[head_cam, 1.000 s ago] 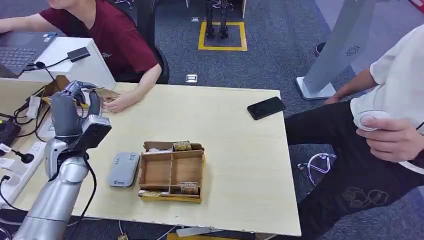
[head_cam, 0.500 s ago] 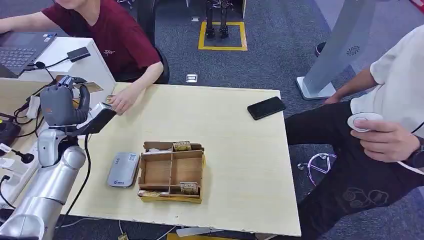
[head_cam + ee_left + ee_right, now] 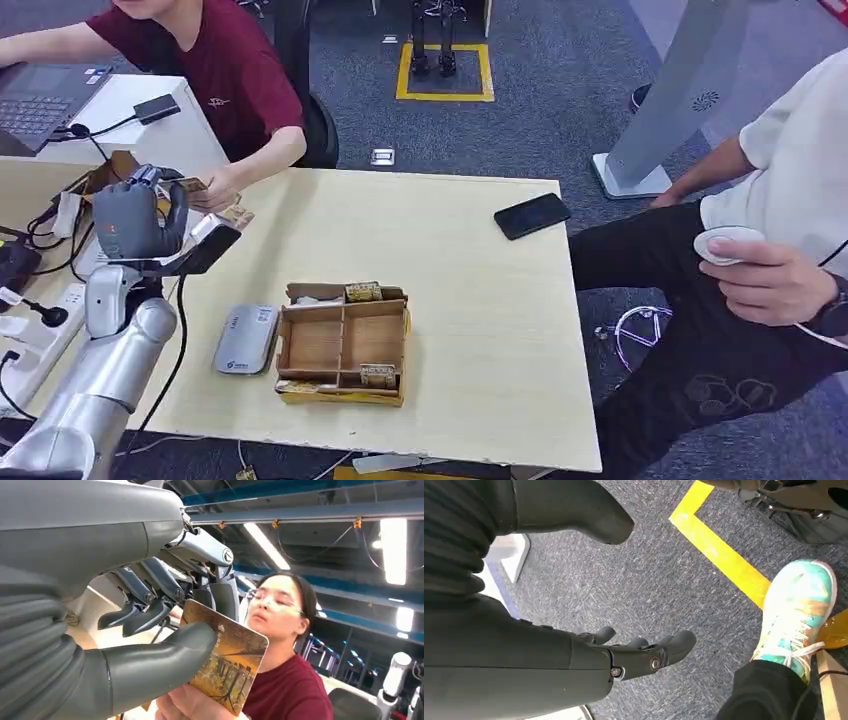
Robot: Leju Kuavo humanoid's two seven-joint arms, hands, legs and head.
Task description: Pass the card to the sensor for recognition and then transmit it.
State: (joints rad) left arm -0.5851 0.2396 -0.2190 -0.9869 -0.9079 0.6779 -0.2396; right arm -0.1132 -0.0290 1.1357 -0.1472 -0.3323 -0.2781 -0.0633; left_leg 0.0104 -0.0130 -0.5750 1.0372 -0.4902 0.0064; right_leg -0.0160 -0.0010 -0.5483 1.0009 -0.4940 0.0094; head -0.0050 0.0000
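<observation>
Before me the pale wood counter (image 3: 450, 300) spans the middle of the frame. On it, lower centre, sits an open cardboard box (image 3: 343, 343) with compartments; just left of it lies a grey card reader (image 3: 246, 339). A black phone (image 3: 532, 215) lies near the counter's upper right corner.

Silver left arm (image 3: 105, 385), grey ribbed wrist cover, thick grey thumb, dark left robot hand (image 3: 165, 605)
</observation>
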